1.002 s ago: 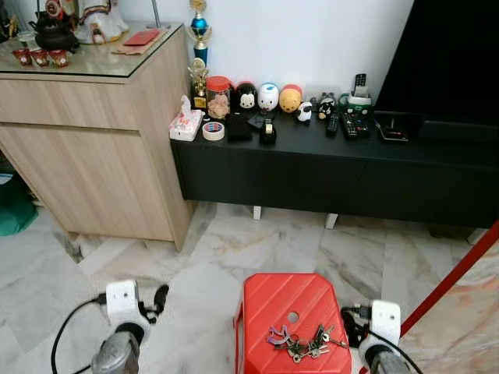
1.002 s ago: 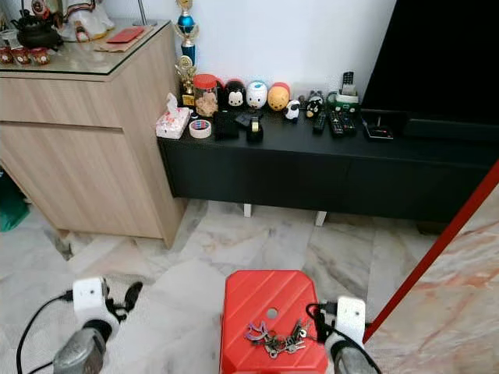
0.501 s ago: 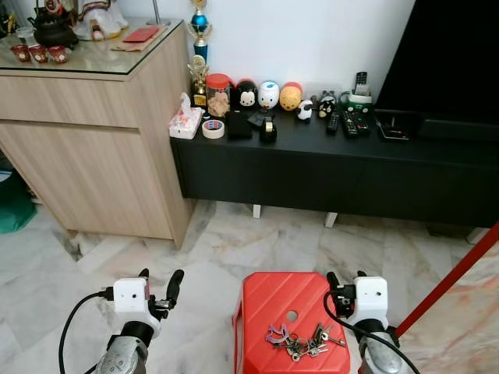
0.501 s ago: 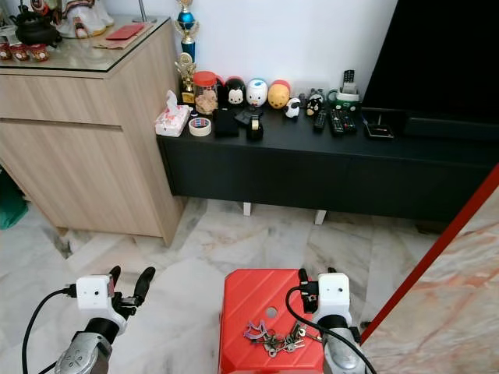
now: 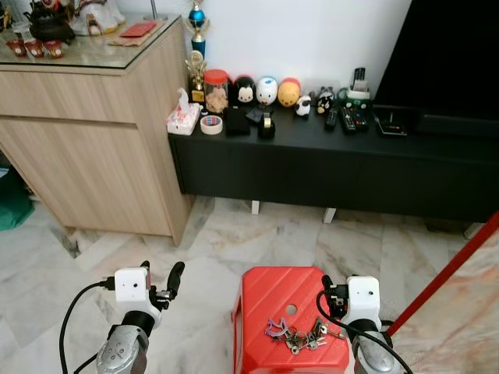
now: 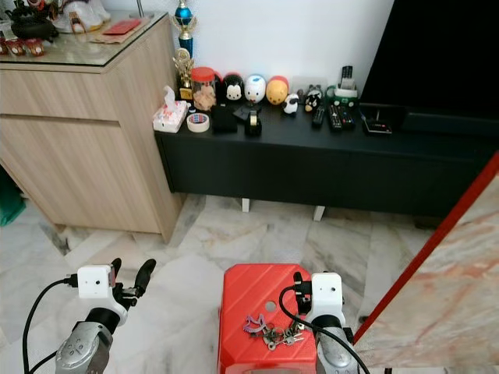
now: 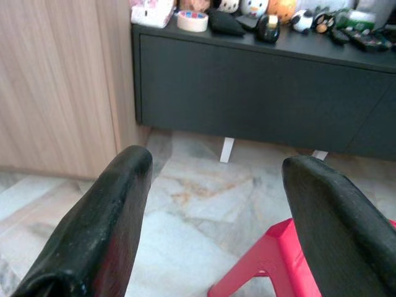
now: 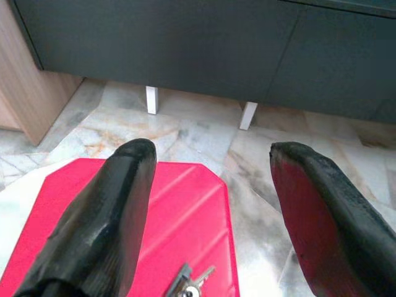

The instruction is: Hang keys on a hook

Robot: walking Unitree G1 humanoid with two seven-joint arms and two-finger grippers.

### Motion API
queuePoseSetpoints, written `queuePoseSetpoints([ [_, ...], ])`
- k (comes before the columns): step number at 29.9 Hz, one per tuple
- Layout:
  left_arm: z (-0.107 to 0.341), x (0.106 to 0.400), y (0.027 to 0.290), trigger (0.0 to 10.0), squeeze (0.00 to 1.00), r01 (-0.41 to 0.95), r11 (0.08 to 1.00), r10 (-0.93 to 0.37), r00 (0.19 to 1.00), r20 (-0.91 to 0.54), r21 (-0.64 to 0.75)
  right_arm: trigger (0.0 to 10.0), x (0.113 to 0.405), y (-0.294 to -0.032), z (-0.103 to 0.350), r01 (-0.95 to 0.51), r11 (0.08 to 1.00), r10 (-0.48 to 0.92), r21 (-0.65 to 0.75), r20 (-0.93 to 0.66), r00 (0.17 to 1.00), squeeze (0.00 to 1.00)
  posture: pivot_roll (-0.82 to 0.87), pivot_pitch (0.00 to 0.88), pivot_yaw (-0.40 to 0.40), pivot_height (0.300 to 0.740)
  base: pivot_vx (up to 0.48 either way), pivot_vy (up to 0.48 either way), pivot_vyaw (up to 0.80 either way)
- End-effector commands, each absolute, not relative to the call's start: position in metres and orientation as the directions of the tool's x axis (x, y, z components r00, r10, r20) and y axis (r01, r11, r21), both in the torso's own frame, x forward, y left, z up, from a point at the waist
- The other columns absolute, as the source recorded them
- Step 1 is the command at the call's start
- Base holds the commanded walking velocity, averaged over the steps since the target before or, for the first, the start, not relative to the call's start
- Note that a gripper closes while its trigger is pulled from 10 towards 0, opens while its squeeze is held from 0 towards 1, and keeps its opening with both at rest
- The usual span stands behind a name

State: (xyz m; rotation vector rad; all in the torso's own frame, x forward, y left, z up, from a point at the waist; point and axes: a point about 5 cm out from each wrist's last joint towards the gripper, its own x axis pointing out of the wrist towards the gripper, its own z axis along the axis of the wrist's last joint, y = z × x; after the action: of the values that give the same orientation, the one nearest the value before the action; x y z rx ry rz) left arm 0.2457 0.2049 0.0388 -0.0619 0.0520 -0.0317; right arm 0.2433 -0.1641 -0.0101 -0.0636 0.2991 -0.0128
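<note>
A bunch of keys with a purple tag lies on the near part of a red plastic stool. In the right wrist view a few keys show at the edge of the stool top. My right gripper is open, held just right of the keys at the stool's right edge; its fingers frame the stool and floor. My left gripper is open over the floor left of the stool, with nothing between its fingers.
A low black console stands ahead against the wall, carrying toy figures, a tape roll and remotes. A wooden cabinet stands at the left. A red slanted bar crosses the right side. Marble floor lies between stool and console.
Both grippers have risen into view with their fingers spread. The right gripper has come in beside the keys. The camera has shifted slightly; keys and stool stay put.
</note>
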Motion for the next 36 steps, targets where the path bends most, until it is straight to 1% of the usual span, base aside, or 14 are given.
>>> queuePoseSetpoints([
  [1, 0.039, 0.247, 0.203, 10.0, 0.0, 0.041, 0.997, -0.045, 0.997, -0.066, -0.058, 10.0, 0.24, -0.165, -0.012, 0.011, 0.998, -0.03, -0.061, -0.31, 0.95, 0.0, 0.02, 0.0, -0.042, 0.638, 0.0, 0.0, 0.0],
  [12, 0.04, 0.249, 0.202, 10.0, 0.0, 0.051, 0.997, -0.055, 0.996, -0.076, -0.052, 10.0, 0.24, -0.162, -0.016, 0.013, 0.999, -0.03, -0.053, -0.343, 0.939, 0.0, 0.03, 0.0, -0.04, 0.638, 0.0, 0.0, 0.0],
  [21, 0.042, 0.252, 0.198, 10.0, 0.0, 0.069, 0.997, -0.073, 0.995, -0.073, -0.045, 10.0, 0.241, -0.161, -0.014, -0.012, 0.999, -0.007, -0.052, -0.336, 0.942, 0.0, 0.03, 0.0, -0.035, 0.638, 0.0, 0.0, 0.0],
  [28, 0.043, 0.255, 0.197, 10.0, 0.0, 0.079, 0.996, -0.082, 0.994, -0.074, -0.043, 10.0, 0.241, -0.162, -0.014, -0.011, 0.999, -0.003, -0.041, -0.332, 0.943, 0.0, 0.03, 0.0, -0.033, 0.638, 0.0, 0.0, 0.72],
  [36, 0.044, 0.257, 0.192, 10.0, 0.0, 0.11, 0.993, -0.113, 0.991, -0.071, -0.046, 10.0, 0.24, -0.17, -0.018, 0.036, 0.999, -0.044, -0.029, -0.359, 0.932, 0.0, 0.03, 0.0, -0.031, 0.638, 0.0, 0.0, 0.0],
])
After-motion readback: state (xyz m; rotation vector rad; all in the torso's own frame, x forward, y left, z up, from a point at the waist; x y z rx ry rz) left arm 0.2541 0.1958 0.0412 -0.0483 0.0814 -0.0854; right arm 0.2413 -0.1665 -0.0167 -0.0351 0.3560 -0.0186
